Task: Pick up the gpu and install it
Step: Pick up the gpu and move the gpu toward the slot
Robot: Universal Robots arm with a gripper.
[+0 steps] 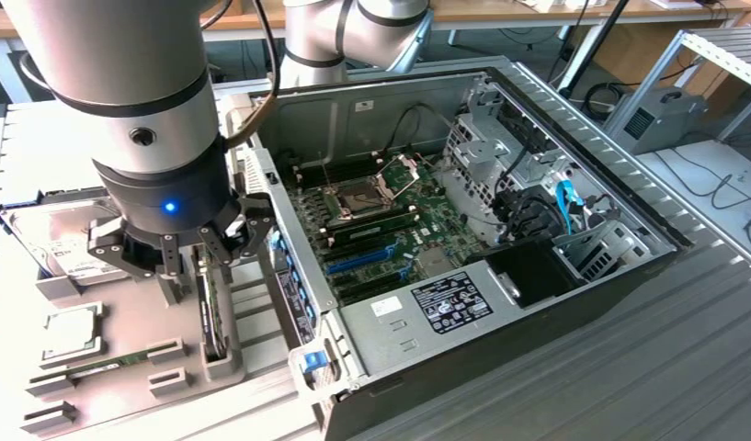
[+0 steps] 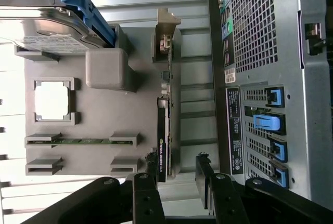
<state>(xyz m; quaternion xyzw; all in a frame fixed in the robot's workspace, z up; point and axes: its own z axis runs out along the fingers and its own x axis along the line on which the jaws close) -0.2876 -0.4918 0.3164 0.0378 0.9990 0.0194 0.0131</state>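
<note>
The gpu [image 2: 163,141] is a thin black card standing on its edge in a slot of the grey fixture [image 2: 99,115], its silver bracket [image 2: 165,34] at the far end. In the exterior view the gpu [image 1: 210,317] stands just below my gripper [image 1: 191,265], beside the computer case. My gripper [image 2: 177,185] hangs open over the card's near end. One black finger [image 2: 147,193] is close beside the card and the other finger [image 2: 208,182] stands well clear of it. Nothing is held.
The open computer case [image 1: 596,303] lies on the exterior view's right, with the motherboard and its blue slots [image 1: 357,257] exposed. The fixture also carries a hard drive [image 1: 59,246], a processor [image 1: 74,329] and a green memory stick [image 1: 106,363]. The case's rear panel [image 2: 270,52] stands close to the gpu.
</note>
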